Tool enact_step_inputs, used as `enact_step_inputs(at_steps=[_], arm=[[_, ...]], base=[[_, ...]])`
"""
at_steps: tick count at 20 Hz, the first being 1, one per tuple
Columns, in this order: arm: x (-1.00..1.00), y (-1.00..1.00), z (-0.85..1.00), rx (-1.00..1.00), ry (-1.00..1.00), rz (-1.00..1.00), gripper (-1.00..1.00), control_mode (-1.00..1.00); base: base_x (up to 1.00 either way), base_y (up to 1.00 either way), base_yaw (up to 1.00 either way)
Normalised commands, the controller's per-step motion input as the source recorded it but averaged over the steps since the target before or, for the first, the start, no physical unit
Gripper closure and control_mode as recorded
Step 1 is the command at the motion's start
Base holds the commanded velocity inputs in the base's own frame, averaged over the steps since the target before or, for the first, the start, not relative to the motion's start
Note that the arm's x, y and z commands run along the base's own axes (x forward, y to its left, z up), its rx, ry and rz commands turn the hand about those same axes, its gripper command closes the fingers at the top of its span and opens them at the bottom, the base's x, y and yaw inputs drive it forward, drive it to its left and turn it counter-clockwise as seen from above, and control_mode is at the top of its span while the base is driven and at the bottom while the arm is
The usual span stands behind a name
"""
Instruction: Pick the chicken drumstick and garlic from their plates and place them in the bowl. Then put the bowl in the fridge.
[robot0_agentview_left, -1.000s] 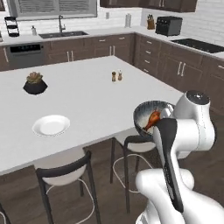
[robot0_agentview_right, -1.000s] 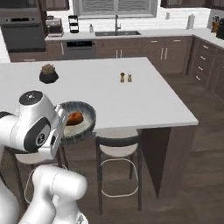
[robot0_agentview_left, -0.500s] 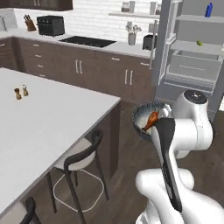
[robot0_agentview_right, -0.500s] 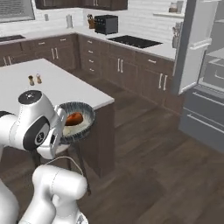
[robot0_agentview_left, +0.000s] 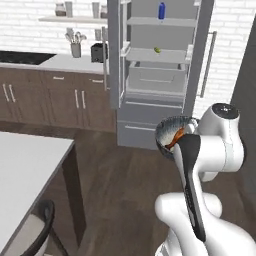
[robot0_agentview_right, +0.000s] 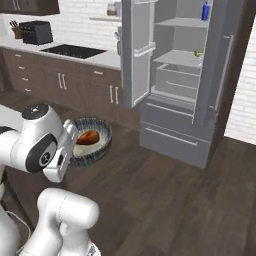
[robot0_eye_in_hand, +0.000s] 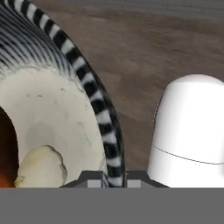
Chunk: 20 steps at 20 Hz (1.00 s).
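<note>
Bowl (robot0_agentview_right: 90, 142) carried in air before open fridge (robot0_agentview_right: 185, 80), well apart from it. Drumstick (robot0_agentview_right: 88, 137) and garlic (robot0_eye_in_hand: 41, 167) inside. Gripper (robot0_eye_in_hand: 114, 177) jaws closed, apparently pinching bowl rim.

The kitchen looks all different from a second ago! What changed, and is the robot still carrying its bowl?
The base turned away from the island with the plate toward the open fridge, so the whole picture swung round; nothing on the counters moved by itself. The pincer stays shut on the bowl's rim, held at the same height beside the arm. The drumstick and garlic still lie inside it.
</note>
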Motion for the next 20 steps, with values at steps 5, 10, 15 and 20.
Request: enact_step_inputs(at_steps=[5, 10, 15, 20], arm=[[0.00, 0.00, 0.00, 0.00, 0.00, 0.00, 1.00, 1.00], [0.00, 0.00, 0.00, 0.00, 0.00, 0.00, 1.00, 1.00], [0.00, 0.00, 0.00, 0.00, 0.00, 0.00, 1.00, 1.00], [0.00, 0.00, 0.00, 0.00, 0.00, 0.00, 1.00, 1.00]], base=[[1.00, -0.06, -0.20], [1.00, 0.24, -0.18], [1.00, 0.18, -0.07], [1.00, -0.14, 0.00]])
